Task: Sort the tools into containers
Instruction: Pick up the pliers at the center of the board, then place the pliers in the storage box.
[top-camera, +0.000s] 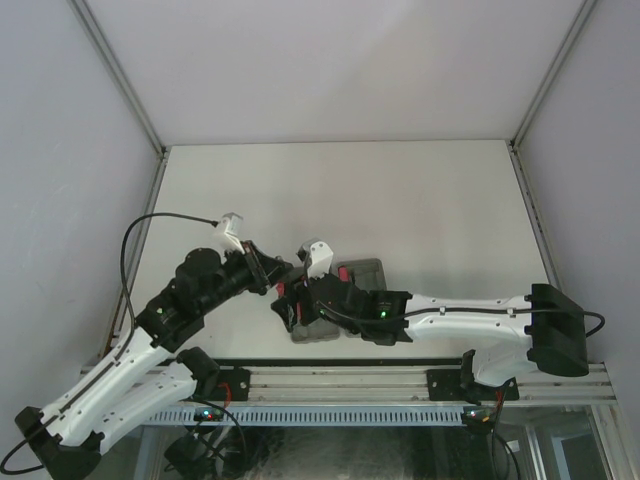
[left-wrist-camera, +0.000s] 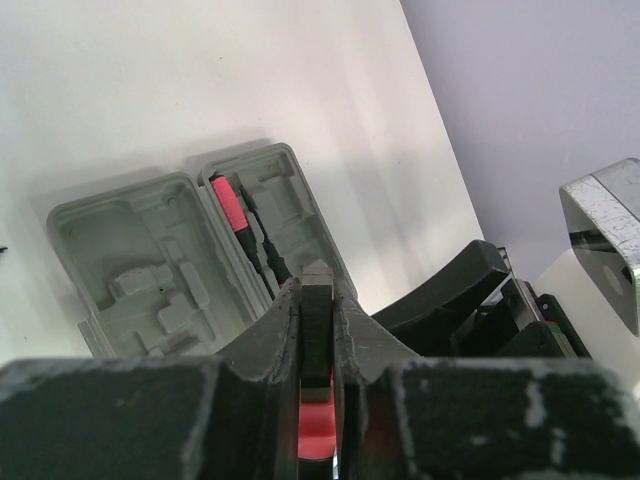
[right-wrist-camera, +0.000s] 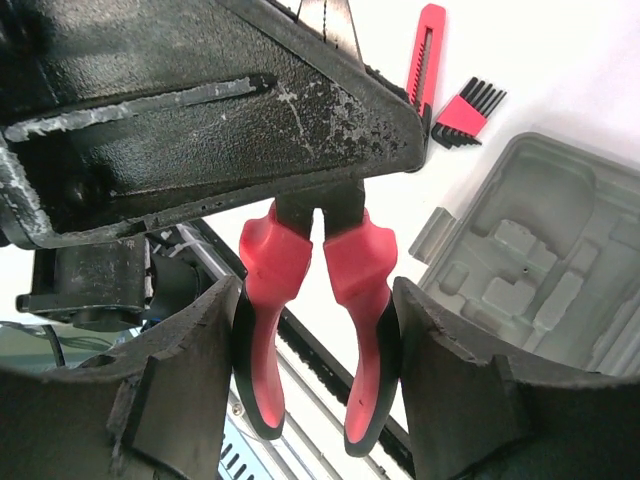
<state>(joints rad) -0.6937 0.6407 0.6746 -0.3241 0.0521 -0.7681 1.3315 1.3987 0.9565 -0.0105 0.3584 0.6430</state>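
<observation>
Above the white table (top-camera: 400, 200) our left gripper (left-wrist-camera: 317, 300) clenched the pliers (right-wrist-camera: 310, 300) by the head, their handles inside our right gripper (right-wrist-camera: 315, 330), its hold unclear to us; a left release too soon could have dropped them short of the case (right-wrist-camera: 560, 250) beside it.

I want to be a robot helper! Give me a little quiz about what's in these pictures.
1. True or false: the grey case is shut.
2. What sits between the fingers of the right gripper? A) the red handles of the pliers B) a hammer C) a paintbrush
3. Fill in: one tool already lies in the case, a red-and-black ____.
Key: 1 false, it lies open. 2 A; the left gripper grips the pliers' other end. 3 screwdriver.
</observation>
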